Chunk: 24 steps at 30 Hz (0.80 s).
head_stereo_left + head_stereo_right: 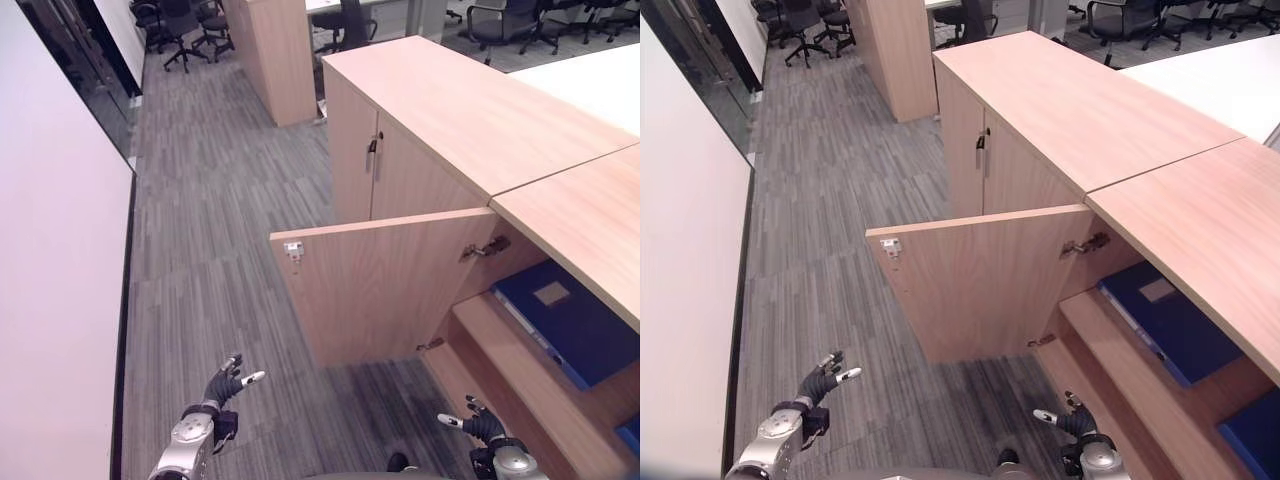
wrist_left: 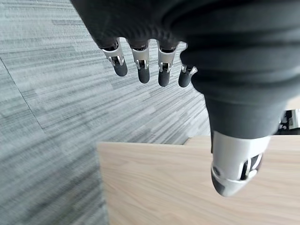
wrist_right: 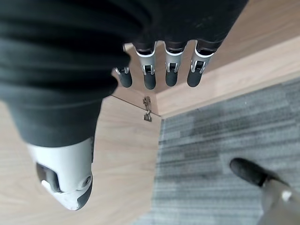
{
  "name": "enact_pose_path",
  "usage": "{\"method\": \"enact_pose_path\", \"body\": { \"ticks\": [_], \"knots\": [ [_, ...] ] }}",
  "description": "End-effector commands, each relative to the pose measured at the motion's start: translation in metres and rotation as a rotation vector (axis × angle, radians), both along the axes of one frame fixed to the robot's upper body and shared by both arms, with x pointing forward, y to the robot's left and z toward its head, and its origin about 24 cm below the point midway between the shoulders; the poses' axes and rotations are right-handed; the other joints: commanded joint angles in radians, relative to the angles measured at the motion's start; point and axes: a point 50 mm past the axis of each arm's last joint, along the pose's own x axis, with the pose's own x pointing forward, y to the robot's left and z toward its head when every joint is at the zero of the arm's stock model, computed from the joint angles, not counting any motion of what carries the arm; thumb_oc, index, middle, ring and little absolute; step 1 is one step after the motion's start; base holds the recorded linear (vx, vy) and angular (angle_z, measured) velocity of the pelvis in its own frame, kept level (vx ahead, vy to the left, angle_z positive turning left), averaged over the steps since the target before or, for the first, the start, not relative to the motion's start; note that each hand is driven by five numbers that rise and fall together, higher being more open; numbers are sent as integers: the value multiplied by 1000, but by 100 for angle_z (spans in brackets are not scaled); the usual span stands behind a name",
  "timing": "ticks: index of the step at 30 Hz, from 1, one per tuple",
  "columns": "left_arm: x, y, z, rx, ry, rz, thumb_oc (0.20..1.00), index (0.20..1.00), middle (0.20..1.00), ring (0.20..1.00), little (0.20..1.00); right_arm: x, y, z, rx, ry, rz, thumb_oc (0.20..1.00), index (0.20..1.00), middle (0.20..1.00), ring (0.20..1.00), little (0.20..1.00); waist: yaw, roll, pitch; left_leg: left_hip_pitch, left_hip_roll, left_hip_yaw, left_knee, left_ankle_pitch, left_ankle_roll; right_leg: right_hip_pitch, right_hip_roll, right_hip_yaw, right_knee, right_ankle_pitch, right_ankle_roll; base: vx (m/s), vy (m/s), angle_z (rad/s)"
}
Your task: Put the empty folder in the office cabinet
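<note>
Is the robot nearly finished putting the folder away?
Nearly. A blue folder already lies on a shelf in the cabinet. The left hand and right hand hang open, holding nothing. The cabinet door is open; shutting it may be all that remains.

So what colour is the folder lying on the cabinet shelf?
Dark blue flat folder with a pale label, clearest in the left eye view.

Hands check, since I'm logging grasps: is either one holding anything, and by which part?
Nothing is held. The left hand and right hand hang open above the floor; the blue folder lies on the cabinet shelf.
</note>
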Motion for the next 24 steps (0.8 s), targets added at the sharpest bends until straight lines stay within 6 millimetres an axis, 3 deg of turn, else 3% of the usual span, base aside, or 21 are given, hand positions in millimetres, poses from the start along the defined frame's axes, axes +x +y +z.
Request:
{"method": "enact_pose_path", "body": {
  "ticks": [1,3,8,11,14,18,24],
  "knots": [
    [26,13,20,23,-119,46,1000,1000,1000,1000,1000,22,-11,14,-48,-72,33,1000,1000,1000,1000,1000,19,-13,-2,-76,76,-131,-32,44,-80,49,-47,9,24,-48,114,57,67,-55],
    [33,16,26,8,-151,58,1000,1000,1000,1000,1000,23,-10,14,-42,-67,35,1000,1000,1000,1000,1000,14,-15,-11,-75,65,-161,-88,53,-80,40,-50,22,34,-49,123,96,115,-52],
    [48,41,44,57,-200,124,1000,1000,1000,1000,1000,21,-1,11,-16,-62,73,1000,1000,1000,1000,1000,-7,-16,-62,15,42,-104,-203,55,-59,35,-70,46,37,-28,146,117,142,-31],
    [53,52,51,84,-214,148,1000,1000,1000,1000,1000,21,6,10,2,-63,90,1000,1000,1000,1000,1000,-12,-18,-66,32,34,-86,-210,47,-53,34,-77,56,41,-22,153,44,94,-16],
    [66,80,75,149,-266,189,1000,1000,1000,1000,1000,19,16,7,20,-57,127,1000,1000,1000,1000,1000,-22,-24,-68,58,23,-53,-210,30,-39,26,-91,81,61,-12,166,48,109,-15],
    [77,98,96,196,-305,215,1000,1000,1000,1000,1000,14,23,4,40,-43,152,1000,1000,1000,1000,1000,-31,-30,-71,72,15,-28,-210,18,-29,16,-100,96,77,-6,178,27,60,-21],
    [99,105,125,263,-359,173,1000,1000,1000,1000,1000,10,21,1,41,-16,150,1000,1000,1000,1000,1000,-42,-40,-70,79,4,-4,-210,7,-15,-8,-117,108,107,7,198,10,48,-20]
  ]
}}
